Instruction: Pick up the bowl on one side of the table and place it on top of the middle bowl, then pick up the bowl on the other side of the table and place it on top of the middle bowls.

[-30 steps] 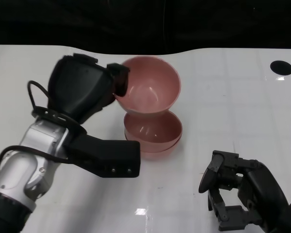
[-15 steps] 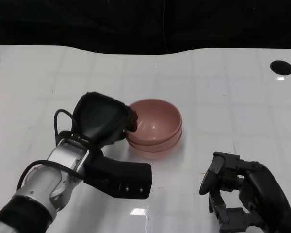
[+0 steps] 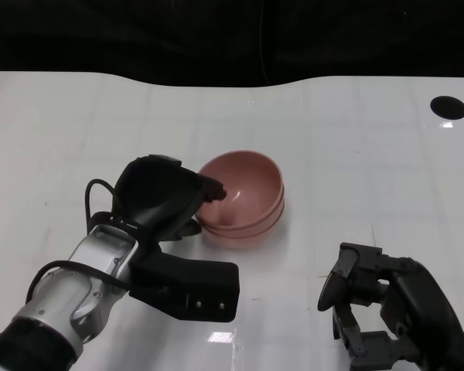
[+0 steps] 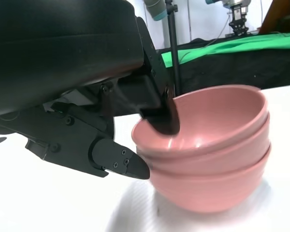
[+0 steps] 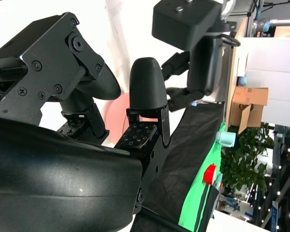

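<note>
Fingers [image 4: 159, 113] over top bowl [image 3: 243, 185] rim

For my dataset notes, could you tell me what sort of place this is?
Probably a robotics lab or demo hall: a bare white table with only stacked pink bowls, green cloth behind it, and cardboard boxes nearby.

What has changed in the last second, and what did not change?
The left hand lowered the top bowl from above onto the stacked bowls and is now releasing its rim with a finger inside. The right hand stayed still above the table.
</note>
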